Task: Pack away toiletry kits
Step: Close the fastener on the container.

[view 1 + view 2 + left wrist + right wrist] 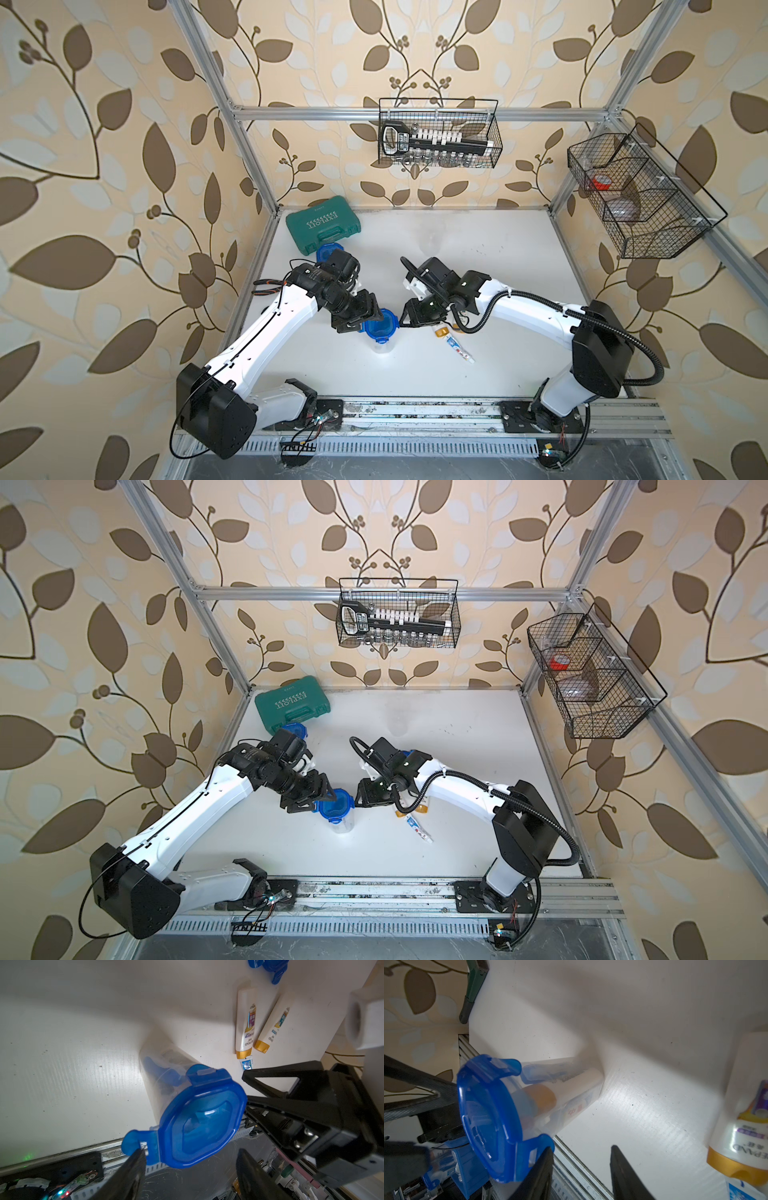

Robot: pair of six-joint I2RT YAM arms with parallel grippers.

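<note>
Now the left gripper (368, 321) and right gripper (402, 322) flank the blue lid (380, 326) on a clear jar (379, 345). Both stand partly open, each with one finger touching the lid.

We have bare table (498, 249) at the back right; jar (380, 330), tube (459, 352) and green case (322, 224) block left and middle.

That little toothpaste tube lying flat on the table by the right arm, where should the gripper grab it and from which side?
Take the toothpaste tube mid-body, across its narrow width, coming straight down from above: it lies flat with bare table along both long sides. Probably avoid its wide end, which lies close to the gold-capped bottles.
</note>
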